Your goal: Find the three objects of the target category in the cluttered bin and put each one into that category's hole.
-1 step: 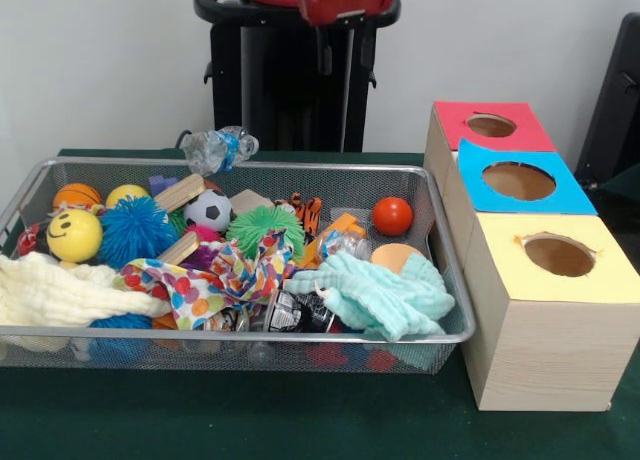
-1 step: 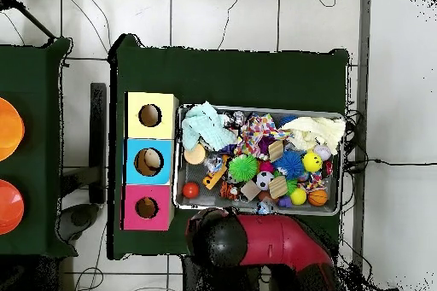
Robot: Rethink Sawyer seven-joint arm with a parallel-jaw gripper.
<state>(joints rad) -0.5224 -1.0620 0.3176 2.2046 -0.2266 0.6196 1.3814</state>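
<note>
Three lidded wooden boxes stand in a row just beside one short end of the wire mesh bin [image 1: 452,280]: the yellow-topped box [image 1: 560,310], the blue-topped box [image 1: 518,183] between its neighbours, and the red-topped box [image 1: 492,127], each with one round hole in its top. The target category is not stated, so the step in hand is judged to be the search itself. Balls look the most numerous kind in the bin: an orange-red ball [image 1: 392,216] lies near the bin end that faces the boxes, a soccer ball [image 1: 208,210] sits toward the bin's middle, and a yellow smiley ball [image 1: 74,236] lies at the bin end farthest from the boxes, with an orange basketball [image 1: 76,194] just behind it. To do the step well, start with an exposed item such as the orange-red ball, which nothing covers. The mint cloth [image 1: 375,295] and the cream cloth [image 1: 60,292], draped at opposite ends of the bin, may hide further items and would need shifting. The red and black arm [image 2: 269,241] is drawn back outside the bin's long side, clear of the contents. The gripper [image 1: 335,55] hangs at the top edge of the front view; its fingers are wide apart.
</note>
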